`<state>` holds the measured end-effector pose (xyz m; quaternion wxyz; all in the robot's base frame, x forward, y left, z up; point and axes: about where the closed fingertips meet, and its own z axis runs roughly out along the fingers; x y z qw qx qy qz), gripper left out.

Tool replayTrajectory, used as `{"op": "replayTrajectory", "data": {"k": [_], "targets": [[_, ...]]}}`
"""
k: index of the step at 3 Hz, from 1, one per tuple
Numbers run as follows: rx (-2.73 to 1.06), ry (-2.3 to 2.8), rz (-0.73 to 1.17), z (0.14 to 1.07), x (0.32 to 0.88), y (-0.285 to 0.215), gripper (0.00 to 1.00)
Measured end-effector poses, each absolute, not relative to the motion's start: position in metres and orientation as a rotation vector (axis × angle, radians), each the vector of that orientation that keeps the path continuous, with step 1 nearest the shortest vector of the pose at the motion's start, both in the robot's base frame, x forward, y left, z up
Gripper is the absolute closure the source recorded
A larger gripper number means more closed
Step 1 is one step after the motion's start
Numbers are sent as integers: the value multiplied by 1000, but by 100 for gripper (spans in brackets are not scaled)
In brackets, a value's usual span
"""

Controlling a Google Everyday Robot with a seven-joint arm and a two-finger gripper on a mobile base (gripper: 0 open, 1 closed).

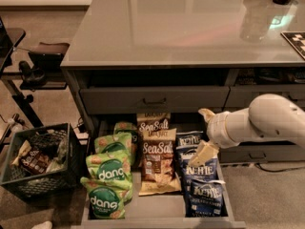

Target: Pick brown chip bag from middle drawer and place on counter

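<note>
Camera view: brown bag (157,162) beside jaws.

The white arm (267,120) extends leftward below the tabletop's (181,27) front edge near its right corner, pincer (198,137) fingers spread apart.

Glossy smooth counter (181,27), crinkly brown chip bag (156,161) — matt cream plastic gripper (196,137) above the middle drawer (162,206)

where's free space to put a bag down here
The counter is bare across its left and middle. In the middle drawer, only the floor strip before the brown chip bag is free; bags crowd the rest, the tool over the blue bags.
</note>
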<state>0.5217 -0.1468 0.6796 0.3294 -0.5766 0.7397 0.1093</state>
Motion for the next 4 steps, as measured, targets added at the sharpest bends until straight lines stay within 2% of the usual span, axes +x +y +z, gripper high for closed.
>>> {"op": "replayTrajectory", "data": {"k": [2, 4], "targets": [[-1516, 1800, 275, 675, 536, -135, 0], [-1511, 1829, 363, 622, 556, -111, 0]]}}
